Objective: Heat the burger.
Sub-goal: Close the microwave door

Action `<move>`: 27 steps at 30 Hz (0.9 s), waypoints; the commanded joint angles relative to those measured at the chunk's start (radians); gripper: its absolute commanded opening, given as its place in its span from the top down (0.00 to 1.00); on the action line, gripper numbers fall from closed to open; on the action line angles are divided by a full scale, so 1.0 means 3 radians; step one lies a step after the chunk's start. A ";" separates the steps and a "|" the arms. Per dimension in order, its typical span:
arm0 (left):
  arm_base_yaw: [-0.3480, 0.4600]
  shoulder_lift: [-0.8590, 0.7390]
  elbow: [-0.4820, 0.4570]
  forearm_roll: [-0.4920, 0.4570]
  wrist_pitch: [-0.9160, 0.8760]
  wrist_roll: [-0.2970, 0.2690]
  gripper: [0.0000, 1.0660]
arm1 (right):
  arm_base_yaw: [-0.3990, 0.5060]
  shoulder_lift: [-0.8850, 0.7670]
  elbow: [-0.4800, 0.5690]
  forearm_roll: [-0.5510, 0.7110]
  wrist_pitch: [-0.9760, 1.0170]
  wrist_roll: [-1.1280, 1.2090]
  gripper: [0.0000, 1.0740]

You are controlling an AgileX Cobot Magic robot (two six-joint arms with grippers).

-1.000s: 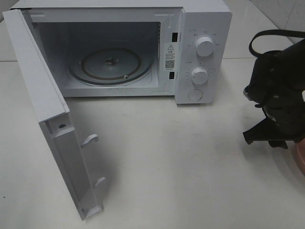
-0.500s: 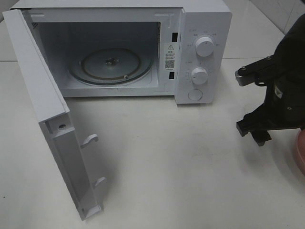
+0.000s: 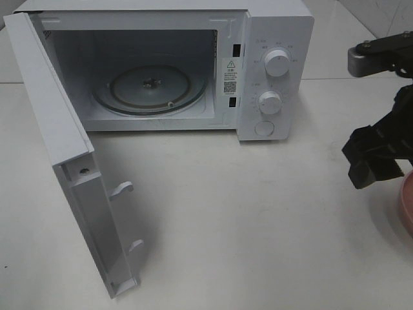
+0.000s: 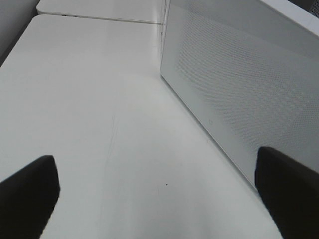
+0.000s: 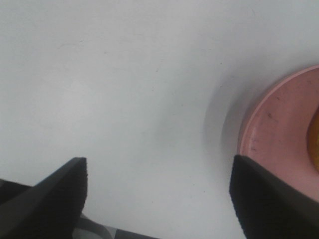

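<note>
Burger [image 5: 316, 142], barely visible on the pink plate [image 5: 279, 134], looks soft and stackable; right pincer [image 5: 159, 199] gapes empty; sides-of-bun grasp seems wisest.

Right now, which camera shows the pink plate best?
The right wrist view: the plate shows a broad curve of its rim and pink surface beside the open tool. The high view catches only a sliver of the plate at the picture's edge. The left wrist view shows none of it.
</note>
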 commanded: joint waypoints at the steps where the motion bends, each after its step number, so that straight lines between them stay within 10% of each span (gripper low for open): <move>1: 0.0017 -0.0063 0.0013 -0.0023 -0.0007 -0.0017 0.06 | 0.0003 -0.0180 -0.0010 0.0130 0.0110 -0.0140 0.29; 12: 0.0017 -0.0063 0.0013 -0.0023 -0.0007 -0.0017 0.06 | 0.0003 -0.0940 0.0010 0.0277 0.0453 -0.0290 0.29; 27: 0.0017 -0.0063 0.0013 -0.0023 -0.0007 -0.0017 0.06 | -0.0010 -0.2687 0.0963 0.0227 0.0237 -0.0447 0.29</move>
